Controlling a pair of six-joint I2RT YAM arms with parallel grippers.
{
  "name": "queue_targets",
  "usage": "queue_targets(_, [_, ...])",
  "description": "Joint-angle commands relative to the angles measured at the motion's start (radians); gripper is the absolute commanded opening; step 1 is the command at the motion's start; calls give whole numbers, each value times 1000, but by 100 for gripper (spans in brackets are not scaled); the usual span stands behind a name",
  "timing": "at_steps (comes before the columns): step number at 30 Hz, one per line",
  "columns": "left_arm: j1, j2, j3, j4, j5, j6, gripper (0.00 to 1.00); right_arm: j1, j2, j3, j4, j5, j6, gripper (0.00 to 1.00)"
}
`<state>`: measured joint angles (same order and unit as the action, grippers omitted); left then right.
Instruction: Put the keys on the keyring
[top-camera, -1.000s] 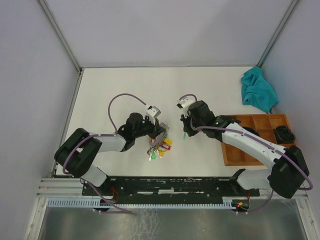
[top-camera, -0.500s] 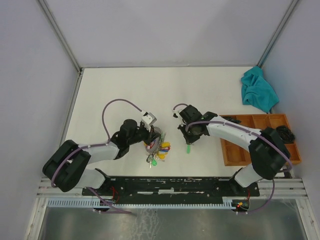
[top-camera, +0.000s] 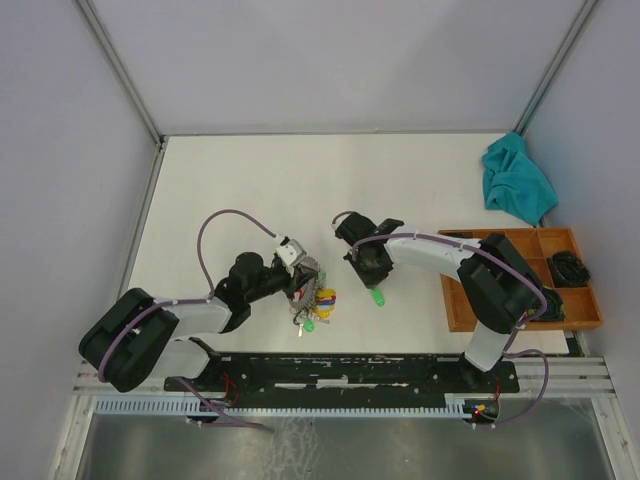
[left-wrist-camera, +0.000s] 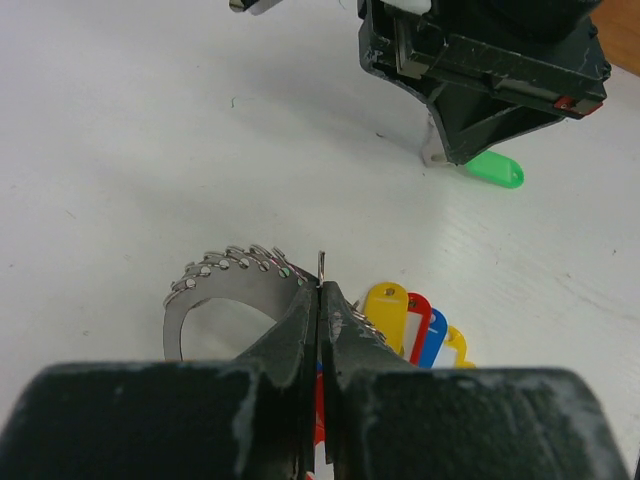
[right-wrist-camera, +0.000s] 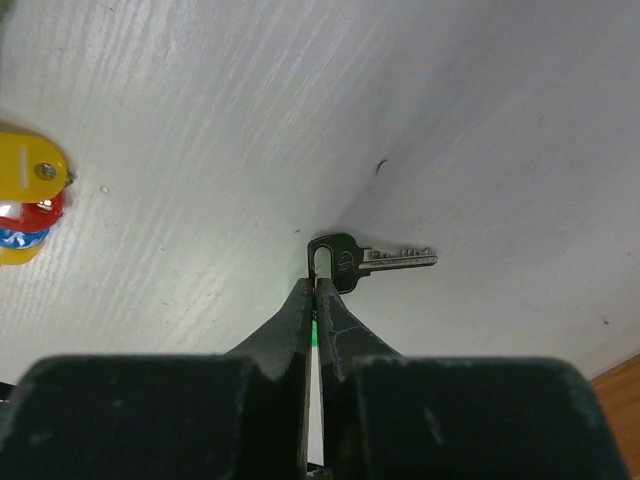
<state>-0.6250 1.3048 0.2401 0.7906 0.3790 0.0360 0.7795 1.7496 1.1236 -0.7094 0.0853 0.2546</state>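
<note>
Left gripper pinched shut on the keyring wire. Right gripper clamped on green key, at 3 o'clock of keyring, near but apart. Its dark head is at right fingertips. Key not threaded; left to do.

Table: keyring, key, cloth, tray

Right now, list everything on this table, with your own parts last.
table: one, white, under everything
keyring: one, silvery with red, yellow, blue, green tags, near centre
green key: one, between keyring and tray
cloth: one, teal, far right corner
tray: one, brown, divided, right edge
black bundle: one, in a tray compartment
left fingers: closed on keyring
right fingers: closed on green key
</note>
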Motion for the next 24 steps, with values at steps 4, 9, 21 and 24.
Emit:
queue_targets(4, [-4,5,-2,139,19,36,3,10,-27,46,-37,32,32,15])
queue_targets(9, [-4,8,11,116,29,30,3,9,-38,56,-58,29,34,20])
queue_targets(21, [-3,14,17,101,29,28,3,9,20,78,-60,10,65,24])
queue_targets(24, [-4,19,18,102,32,26,3,9,33,80,-62,11,72,23])
